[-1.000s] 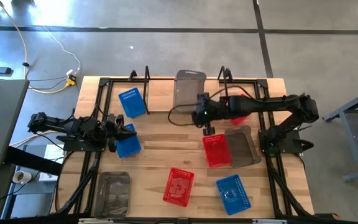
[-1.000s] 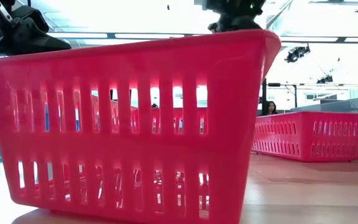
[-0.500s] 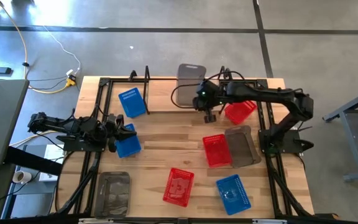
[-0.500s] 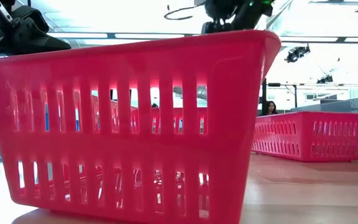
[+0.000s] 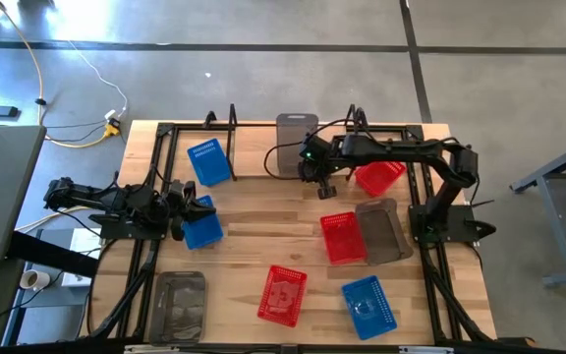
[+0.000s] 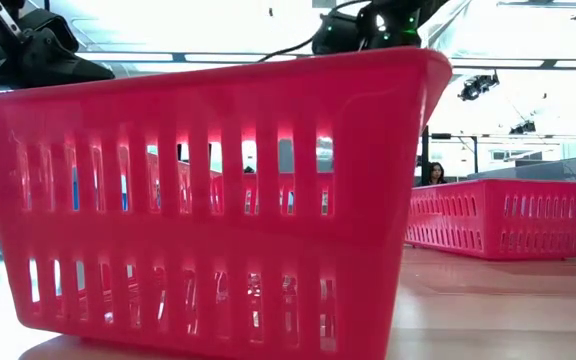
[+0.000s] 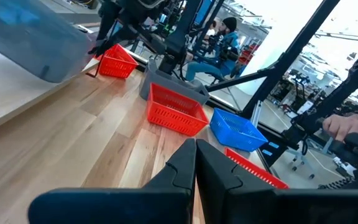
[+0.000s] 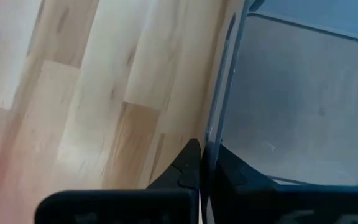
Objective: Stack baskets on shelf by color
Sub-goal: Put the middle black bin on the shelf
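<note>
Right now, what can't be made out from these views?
- Low view: the near red basket fills the frame, hiding the shelf and most baskets.
- High view: the right gripper is too small to show its grip on the grey basket.
- Left wrist view: the left gripper is cut off by the bottom edge.

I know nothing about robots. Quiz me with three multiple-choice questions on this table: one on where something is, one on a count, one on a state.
1. The left gripper is
A. beside a blue basket at the table's left side
B. over a red basket
C. off the table

2. How many red baskets show from above?
A. one
B. three
C. five

3. The right gripper is
A. wide open
B. hidden
C. shut on a grey basket's rim

Answers:
1 A: the left gripper sits at the blue basket.
2 B: red baskets.
3 C: the right gripper pinches the grey basket.
</note>
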`<state>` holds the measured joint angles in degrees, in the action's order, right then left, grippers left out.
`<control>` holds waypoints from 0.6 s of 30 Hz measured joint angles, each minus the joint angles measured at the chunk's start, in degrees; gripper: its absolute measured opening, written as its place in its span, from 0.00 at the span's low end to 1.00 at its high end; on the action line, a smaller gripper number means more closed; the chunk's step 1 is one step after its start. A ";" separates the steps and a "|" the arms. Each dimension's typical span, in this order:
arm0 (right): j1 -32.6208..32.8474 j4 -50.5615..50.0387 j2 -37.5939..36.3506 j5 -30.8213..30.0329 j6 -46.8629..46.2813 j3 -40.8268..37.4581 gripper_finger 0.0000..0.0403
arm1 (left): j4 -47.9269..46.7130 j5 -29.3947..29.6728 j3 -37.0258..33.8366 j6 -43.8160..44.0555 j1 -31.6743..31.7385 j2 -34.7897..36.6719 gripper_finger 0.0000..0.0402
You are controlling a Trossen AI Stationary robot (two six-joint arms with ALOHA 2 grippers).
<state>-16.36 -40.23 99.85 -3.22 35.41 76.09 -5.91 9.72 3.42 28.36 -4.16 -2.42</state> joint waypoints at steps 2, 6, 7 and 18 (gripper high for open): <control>0.00 1.60 0.52 -0.13 0.21 0.00 0.00 | 0.00 0.02 0.00 0.00 0.00 0.00 0.00; -0.13 1.86 1.87 -2.75 0.45 0.00 0.00 | -0.03 0.13 0.00 0.00 0.00 -0.07 0.00; -0.15 1.84 2.20 -3.31 0.66 0.00 0.00 | -0.01 0.13 0.00 0.00 0.00 -0.08 0.00; -0.15 1.96 2.73 -3.57 1.54 0.00 0.00 | 0.00 0.11 0.00 0.00 0.02 -0.17 0.00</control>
<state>-16.51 -38.26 102.59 -6.79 36.95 76.09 -5.91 9.82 3.42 28.36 -4.14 -2.59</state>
